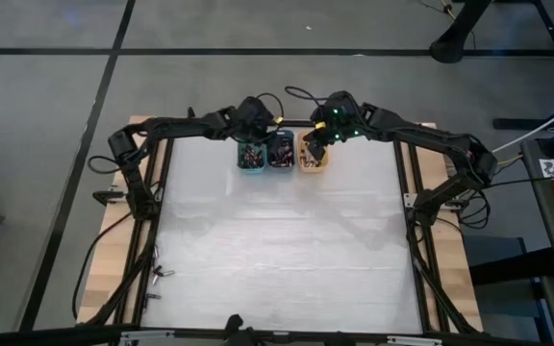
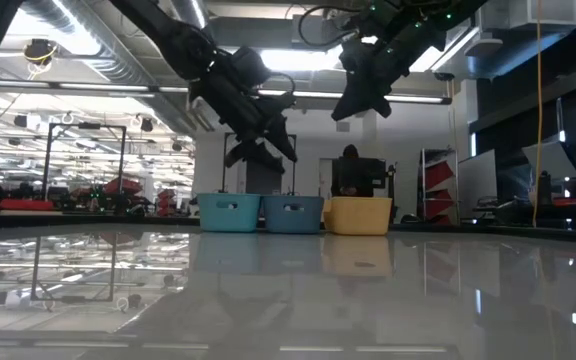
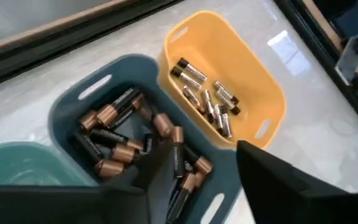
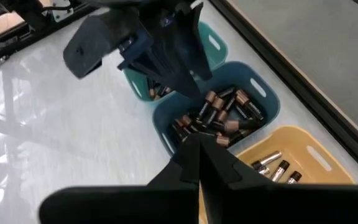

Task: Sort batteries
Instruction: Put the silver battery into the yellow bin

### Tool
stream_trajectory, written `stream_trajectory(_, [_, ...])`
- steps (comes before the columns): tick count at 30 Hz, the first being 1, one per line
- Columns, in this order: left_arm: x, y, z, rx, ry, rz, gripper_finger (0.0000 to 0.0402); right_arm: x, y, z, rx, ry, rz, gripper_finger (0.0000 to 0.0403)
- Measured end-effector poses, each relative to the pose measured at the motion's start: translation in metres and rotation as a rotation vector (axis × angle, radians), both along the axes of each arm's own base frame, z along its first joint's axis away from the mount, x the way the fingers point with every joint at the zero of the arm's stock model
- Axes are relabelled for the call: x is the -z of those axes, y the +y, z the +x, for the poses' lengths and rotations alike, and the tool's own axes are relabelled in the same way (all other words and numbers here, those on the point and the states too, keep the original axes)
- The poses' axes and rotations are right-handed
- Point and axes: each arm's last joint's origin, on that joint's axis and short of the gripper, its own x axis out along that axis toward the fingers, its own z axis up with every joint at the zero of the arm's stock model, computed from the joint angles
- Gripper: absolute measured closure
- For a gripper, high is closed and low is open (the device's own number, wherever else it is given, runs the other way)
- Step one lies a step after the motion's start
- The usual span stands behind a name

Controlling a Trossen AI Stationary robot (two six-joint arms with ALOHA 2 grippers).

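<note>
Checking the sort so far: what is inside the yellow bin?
The yellow bin holds a few batteries with silvery casings, loose on its floor. None show coppery bands. The right wrist view shows only part of it.

The high view looks straight down on the whole table (image 1: 277, 240), far off. The low view sits at tabletop height at the near edge, facing level across to the far edge, where the teal bin (image 2: 230, 212), blue bin (image 2: 293, 213) and yellow bin (image 2: 358, 215) stand. Both wrist views look down close on those same bins, shared by every view.
</note>
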Motion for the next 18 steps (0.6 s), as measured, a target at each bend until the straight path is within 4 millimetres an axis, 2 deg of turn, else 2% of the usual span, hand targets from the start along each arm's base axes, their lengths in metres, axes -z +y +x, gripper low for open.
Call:
stream_trajectory(3, [-0.010, 0.006, 0.000, 0.007, -0.017, 0.024, 0.0209, 0.000, 0.000, 0.000, -0.010, 0.001, -0.013, 0.0403])
stream_trajectory(6, [-0.029, 0.003, -0.003, 0.093, -0.026, 0.078, 0.0193, 0.000, 0.000, 0.000, -0.017, 0.002, -0.026, 0.0403])
stream_trajectory(9, [-0.052, -0.014, -0.010, 0.151, -0.001, 0.151, 0.0192, 0.000, 0.000, 0.000, -0.030, 0.009, -0.037, 0.0403])
stream_trajectory(13, [-0.078, -0.053, -0.028, 0.253, 0.123, 0.245, 0.0199, 0.000, 0.000, 0.000, -0.051, 0.014, -0.058, 0.0403])
stream_trajectory(18, [-0.092, -0.121, -0.062, 0.431, 0.410, 0.241, 0.0201, 0.000, 0.000, 0.000, -0.073, 0.018, -0.083, 0.0403])
